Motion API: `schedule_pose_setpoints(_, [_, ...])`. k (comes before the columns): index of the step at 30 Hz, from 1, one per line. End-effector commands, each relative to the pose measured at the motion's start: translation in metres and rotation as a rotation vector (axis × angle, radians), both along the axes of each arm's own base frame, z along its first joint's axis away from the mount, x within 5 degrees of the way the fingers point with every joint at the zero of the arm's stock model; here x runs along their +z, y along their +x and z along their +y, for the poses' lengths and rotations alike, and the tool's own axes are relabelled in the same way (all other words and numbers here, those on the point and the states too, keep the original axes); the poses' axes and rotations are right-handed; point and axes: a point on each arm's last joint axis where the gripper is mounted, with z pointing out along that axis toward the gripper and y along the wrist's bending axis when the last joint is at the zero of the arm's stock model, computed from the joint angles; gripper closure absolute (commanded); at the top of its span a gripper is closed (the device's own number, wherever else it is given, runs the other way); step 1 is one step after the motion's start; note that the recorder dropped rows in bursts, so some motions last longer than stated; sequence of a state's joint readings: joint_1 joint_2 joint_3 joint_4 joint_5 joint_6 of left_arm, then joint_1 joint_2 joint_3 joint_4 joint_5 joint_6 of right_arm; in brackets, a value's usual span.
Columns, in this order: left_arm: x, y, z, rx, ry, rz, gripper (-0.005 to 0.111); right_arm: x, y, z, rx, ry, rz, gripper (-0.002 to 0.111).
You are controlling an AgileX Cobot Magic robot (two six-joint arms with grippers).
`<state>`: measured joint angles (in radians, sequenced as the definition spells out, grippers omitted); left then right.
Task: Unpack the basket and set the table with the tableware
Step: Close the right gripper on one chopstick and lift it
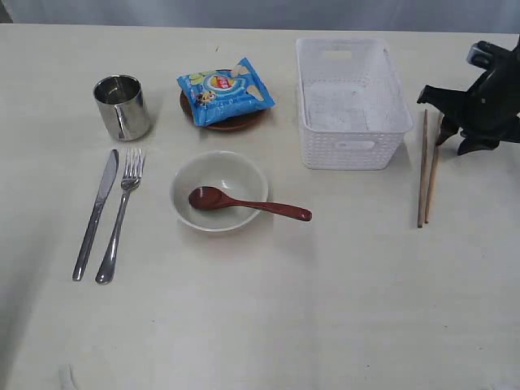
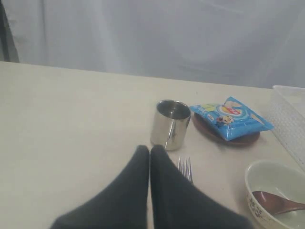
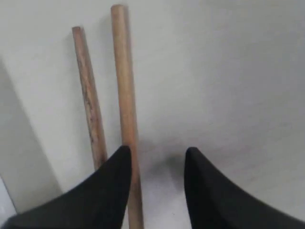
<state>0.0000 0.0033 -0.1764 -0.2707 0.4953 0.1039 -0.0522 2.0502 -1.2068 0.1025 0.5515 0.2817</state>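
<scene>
The white basket (image 1: pixel 351 151) stands empty at the back right of the table (image 1: pixel 325 309). Two wooden chopsticks (image 1: pixel 422 171) lie side by side to its right. My right gripper (image 1: pixel 433 119) hovers open over their far ends; in the right wrist view the chopsticks (image 3: pixel 123 71) run past one finger of the gripper (image 3: pixel 157 152), ungripped. The steel cup (image 1: pixel 122 106), knife (image 1: pixel 96 213), fork (image 1: pixel 120 215), white bowl (image 1: pixel 219 219) with the reddish-brown spoon (image 1: pixel 248 203), and brown plate (image 1: pixel 231 123) sit on the left. My left gripper (image 2: pixel 149 150) is shut and empty, pointing toward the cup (image 2: pixel 170 124) and fork (image 2: pixel 185 168) from a distance.
A blue chip bag (image 1: pixel 226 85) lies on the brown plate. The left arm is outside the exterior view. The spoon's handle sticks out of the bowl toward the right. A pale curtain hangs behind the table's far edge.
</scene>
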Motion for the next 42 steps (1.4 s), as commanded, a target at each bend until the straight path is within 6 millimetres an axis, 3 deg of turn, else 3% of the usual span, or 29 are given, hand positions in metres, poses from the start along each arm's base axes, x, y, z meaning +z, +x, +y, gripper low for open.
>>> schedule_pose_setpoints(1, [-0.002,0.000,0.000,0.000,-0.006,0.004,0.107,-0.006,0.001,-0.002,-0.007,0.005,0.008,0.072])
schedule_pose_setpoints(8, [-0.002,0.000,0.000,0.000,-0.006,0.004,0.107,-0.015,0.000,-0.002,-0.002,0.005,0.036,0.072])
schedule_pose_setpoints(10, [-0.002,0.000,0.000,0.000,-0.006,0.004,0.107,-0.018,-0.001,-0.002,-0.001,0.005,0.047,0.077])
schedule_pose_setpoints(15, [-0.002,0.000,0.000,0.000,-0.006,0.004,0.107,-0.022,-0.001,-0.002,0.013,-0.001,0.055,0.108])
schedule_pose_setpoints(21, [-0.002,0.000,0.000,0.000,-0.006,0.004,0.107,-0.014,0.000,-0.002,0.048,-0.011,0.033,0.109])
schedule_pose_setpoints(25, [-0.002,0.000,0.000,0.000,-0.006,0.004,0.107,0.013,0.004,-0.002,0.083,-0.025,-0.030,0.109])
schedule_pose_setpoints(35, [-0.002,0.000,0.000,0.000,-0.006,0.004,0.107,0.132,0.011,0.003,0.182,-0.029,-0.208,0.109])
schedule_pose_setpoints(39, [-0.002,0.000,0.000,0.000,-0.006,0.004,0.107,0.161,0.003,0.028,0.286,0.095,-0.260,0.109])
schedule_pose_setpoints(42, [-0.002,0.000,0.000,0.000,-0.006,0.004,0.107,0.171,-0.005,0.057,0.380,0.151,-0.264,0.109])
